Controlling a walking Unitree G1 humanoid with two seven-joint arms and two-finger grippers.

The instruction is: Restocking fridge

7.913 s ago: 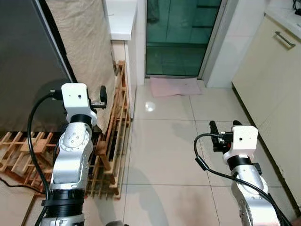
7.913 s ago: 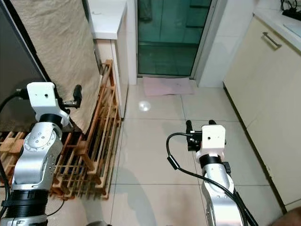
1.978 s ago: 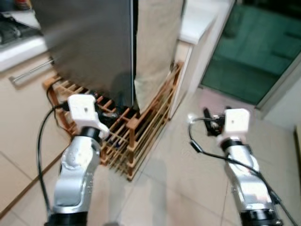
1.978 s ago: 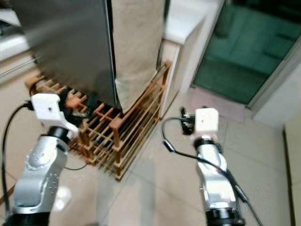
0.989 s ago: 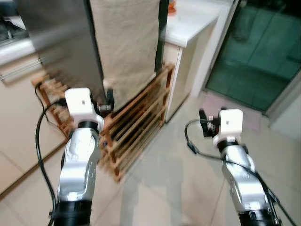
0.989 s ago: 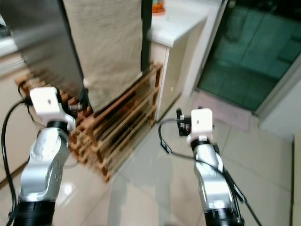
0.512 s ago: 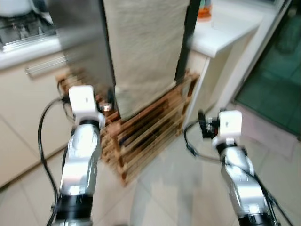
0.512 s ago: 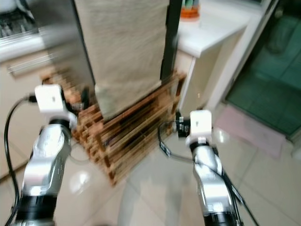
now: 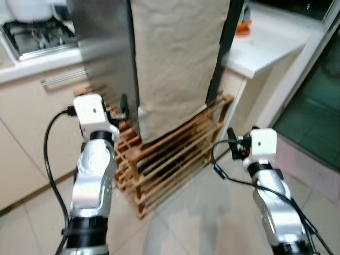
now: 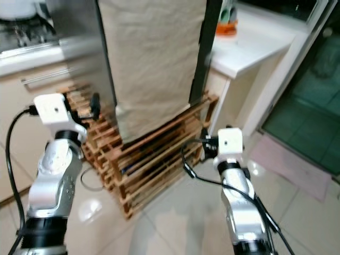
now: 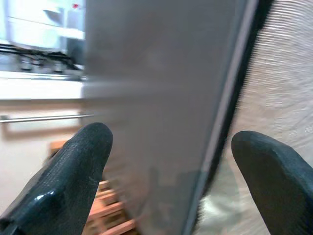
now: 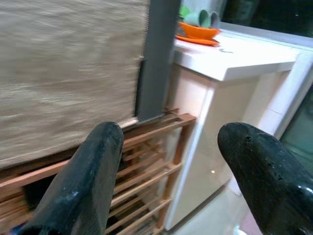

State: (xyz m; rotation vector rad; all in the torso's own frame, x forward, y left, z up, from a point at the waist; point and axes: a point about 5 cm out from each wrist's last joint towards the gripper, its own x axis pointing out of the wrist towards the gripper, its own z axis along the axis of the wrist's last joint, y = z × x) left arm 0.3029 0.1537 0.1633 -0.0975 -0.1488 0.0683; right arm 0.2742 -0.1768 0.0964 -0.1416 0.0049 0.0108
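We have swung round since earlier: the fridge (image 9: 106, 58) now fills 12 o'clock, the glass door gone to 3 o'clock. Our left gripper (image 11: 166, 161) hovers spread and empty at the fridge's front edge, at 10 o'clock; the right gripper (image 12: 186, 171), also spread and empty, faces the rack (image 10: 159, 159) at 2 o'clock. We judge restocking hasn't begun; the fridge is still shut.

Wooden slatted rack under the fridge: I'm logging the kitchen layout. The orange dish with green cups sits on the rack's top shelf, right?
Not quite. The orange dish with green cups sits on the white countertop beside the tall grey fridge, as the right wrist view shows. The wooden slatted rack stands below, on the floor.
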